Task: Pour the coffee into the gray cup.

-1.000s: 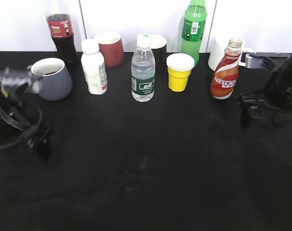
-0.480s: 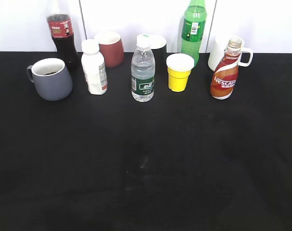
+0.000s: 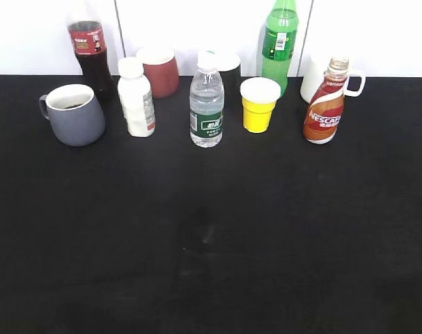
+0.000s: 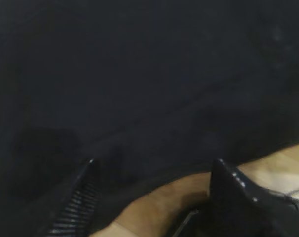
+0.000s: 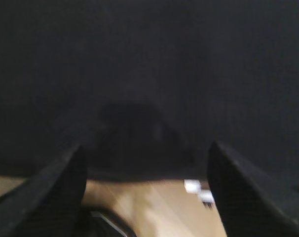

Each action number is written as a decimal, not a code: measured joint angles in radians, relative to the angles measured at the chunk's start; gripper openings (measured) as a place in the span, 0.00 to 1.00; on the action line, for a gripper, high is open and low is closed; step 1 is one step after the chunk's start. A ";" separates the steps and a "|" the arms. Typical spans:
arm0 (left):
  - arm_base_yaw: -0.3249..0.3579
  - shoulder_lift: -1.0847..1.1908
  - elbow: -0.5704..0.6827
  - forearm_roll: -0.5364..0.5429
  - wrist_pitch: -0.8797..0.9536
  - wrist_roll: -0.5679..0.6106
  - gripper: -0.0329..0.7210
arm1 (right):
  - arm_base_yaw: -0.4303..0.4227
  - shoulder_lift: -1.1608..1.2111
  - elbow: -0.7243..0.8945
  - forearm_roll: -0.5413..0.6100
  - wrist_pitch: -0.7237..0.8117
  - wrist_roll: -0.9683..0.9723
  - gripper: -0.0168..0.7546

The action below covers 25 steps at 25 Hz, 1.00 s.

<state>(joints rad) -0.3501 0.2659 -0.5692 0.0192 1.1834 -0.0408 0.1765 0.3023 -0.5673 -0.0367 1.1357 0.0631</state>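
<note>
The coffee [image 3: 324,106] stands upright at the right end of the front row, uncapped as far as I can tell, just in front of a white mug [image 3: 315,78]. The gray cup [image 3: 74,114] sits well apart from it at the far left end, handle turned left, with something dark showing low inside its off-white wall. That dark patch suggests coffee is already in the cup, so I judge the pour done and the bottle set back down; how much went in cannot be told.

Between the two stand a white bottle [image 3: 136,97], a water bottle [image 3: 207,101] and a yellow cup [image 3: 259,103]; behind them are a cola bottle [image 3: 90,54], a dark red cup [image 3: 159,69] and a green bottle [image 3: 280,42].

Neither arm shows in the exterior view. In the wrist views the left gripper [image 4: 152,170] and the right gripper [image 5: 145,155] each hang with fingers spread wide and nothing between them, over the edge of the black table [image 3: 211,236], away from everything on it.
</note>
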 joint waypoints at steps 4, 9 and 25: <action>0.000 0.000 0.044 0.002 -0.110 0.000 0.74 | 0.000 -0.001 0.038 -0.015 -0.036 0.000 0.76; 0.000 0.000 0.045 0.002 -0.113 0.000 0.74 | 0.000 -0.001 0.064 -0.002 -0.078 0.000 0.76; 0.042 -0.034 0.047 0.002 -0.116 0.000 0.74 | -0.003 -0.001 0.064 -0.002 -0.085 0.000 0.76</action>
<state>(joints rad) -0.3082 0.2322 -0.5224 0.0212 1.0671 -0.0408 0.1738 0.3013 -0.5037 -0.0383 1.0503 0.0631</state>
